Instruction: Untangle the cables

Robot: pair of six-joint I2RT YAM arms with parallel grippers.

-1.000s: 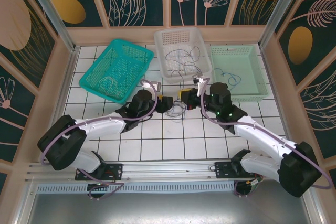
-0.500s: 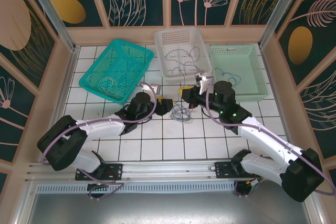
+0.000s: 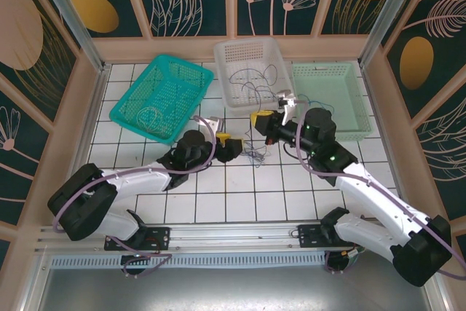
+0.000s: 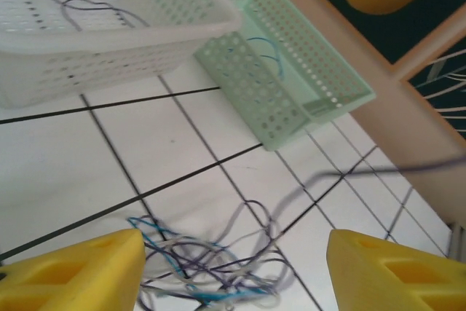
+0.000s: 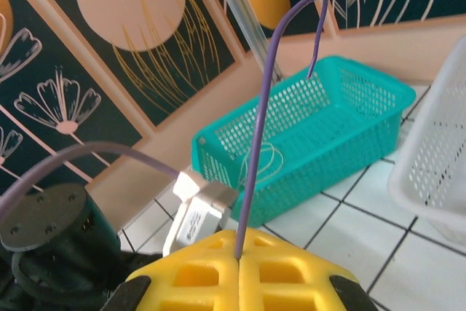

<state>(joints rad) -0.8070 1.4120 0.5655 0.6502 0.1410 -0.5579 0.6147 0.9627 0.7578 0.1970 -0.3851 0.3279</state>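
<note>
1. Claws, two: the right claw (image 5: 239,274) is pinched together on one strand (image 5: 256,143) that stands up from it. The left claw (image 4: 233,273) is spread wide apart.
2. The cables (image 4: 191,258) lie in one tangle on the tiles (image 3: 240,194), between the left claw's fingers (image 4: 73,271).
3. Three baskets sit beyond: one teal basket (image 3: 182,81) with a pale loop (image 3: 149,116), one white basket (image 3: 234,52) with dark wires (image 3: 251,78), and one green basket (image 3: 346,89) with a blue wire (image 3: 318,107).

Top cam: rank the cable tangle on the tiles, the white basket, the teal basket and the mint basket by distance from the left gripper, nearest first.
1. cable tangle, just right of the left gripper and its open jaws.
2. teal basket, back left, and white basket, straight back: too close to call.
3. mint basket, back right, farthest.
</note>
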